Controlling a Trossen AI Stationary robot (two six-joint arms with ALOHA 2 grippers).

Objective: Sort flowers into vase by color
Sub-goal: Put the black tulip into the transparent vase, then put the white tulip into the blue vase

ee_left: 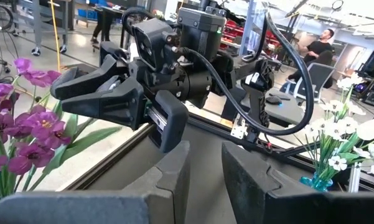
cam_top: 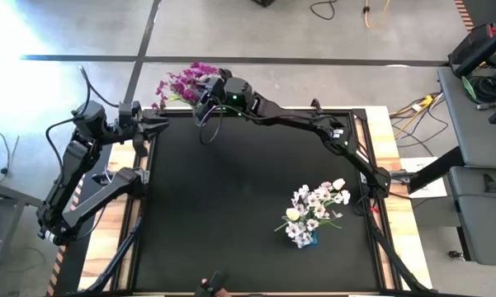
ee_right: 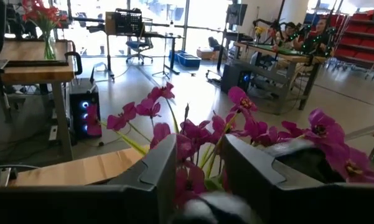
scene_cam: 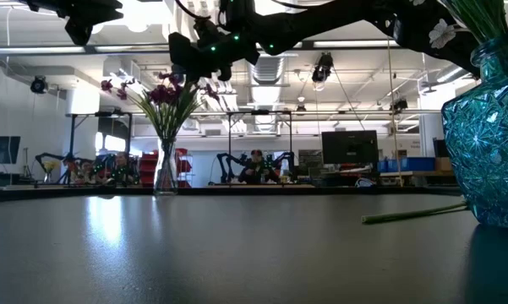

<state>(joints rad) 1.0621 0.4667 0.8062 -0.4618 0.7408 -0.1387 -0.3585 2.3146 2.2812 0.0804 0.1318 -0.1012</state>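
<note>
Now the right gripper hovers over the magenta flowers in the clear vase at the table's far left corner, fingers parted with blossoms showing between them, nothing gripped. White flowers fill the blue vase. Left gripper waits part-open, empty. No legible writing anywhere.
</note>
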